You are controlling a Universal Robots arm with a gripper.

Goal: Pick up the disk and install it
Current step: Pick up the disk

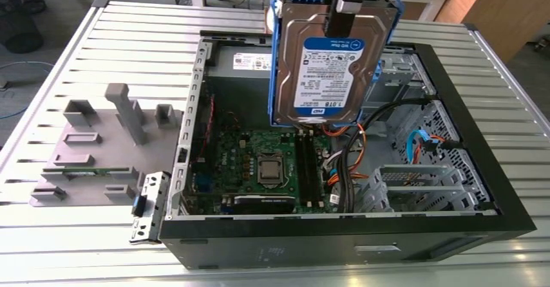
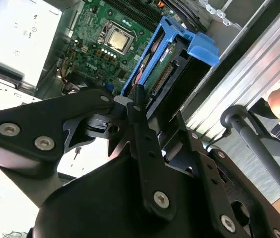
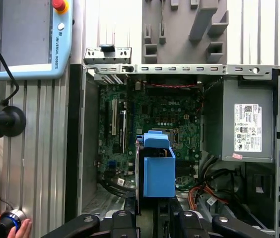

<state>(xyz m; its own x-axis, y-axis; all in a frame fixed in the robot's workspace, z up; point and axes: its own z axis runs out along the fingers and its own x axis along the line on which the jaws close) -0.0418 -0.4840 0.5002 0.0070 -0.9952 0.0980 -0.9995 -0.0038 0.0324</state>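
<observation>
1. The hand [image 1: 341, 7] was clamped on the disk [image 1: 325, 68], with a black finger [image 2: 139, 119] pressed against the drive's upper end beside its blue rail.
2. The disk hung upright in the air, clear of everything below. Its white-and-blue label faced the exterior view's camera, and blue rails ran along both long edges.
3. Below it, an open computer case [image 1: 344, 239] lay on the ribbed metal bench [image 1: 129, 36]. The disk was above the motherboard [image 1: 257, 155], near the middle of the case.
4. Both wrist views looked down the disk's length, showing its blue frame end-on against the green board underneath.
5. A grey power supply box [image 3: 244, 124] with a white sticker sat in one corner of the case, apart from the disk.
6. A grey fixture plate [image 1: 99, 139] with upright blocks lay on the bench just beside the case, at the exterior view's left.
</observation>
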